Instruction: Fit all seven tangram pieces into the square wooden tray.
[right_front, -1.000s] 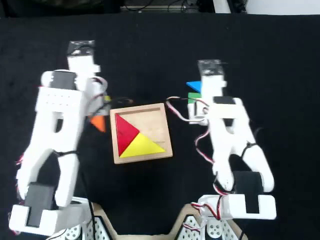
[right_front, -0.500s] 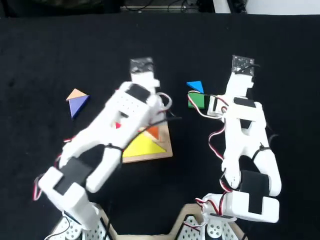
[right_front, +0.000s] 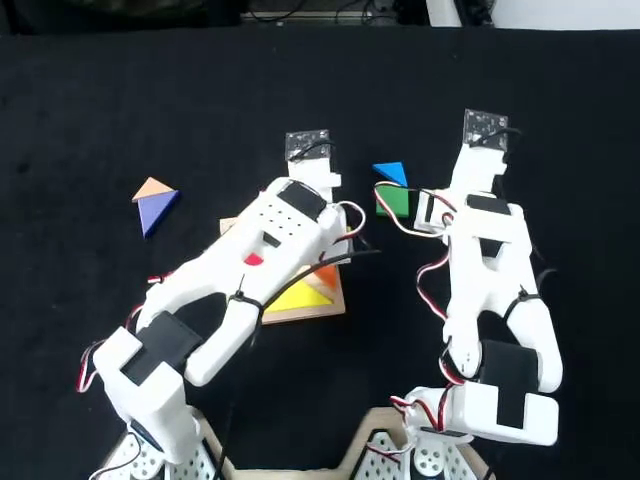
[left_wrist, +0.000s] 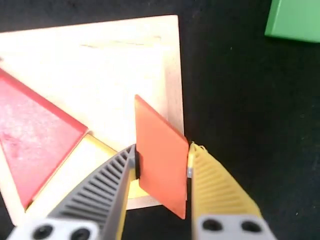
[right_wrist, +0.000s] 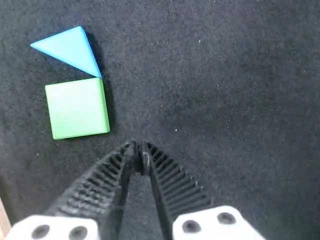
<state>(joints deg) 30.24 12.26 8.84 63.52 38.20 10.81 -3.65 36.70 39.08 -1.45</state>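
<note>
Left gripper clamps the orange piece over the wooden tray, high view's centre; lowering it flat likely follows. Right gripper closed, empty.

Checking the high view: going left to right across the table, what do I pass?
purple piece → tray → green square → right arm
</note>
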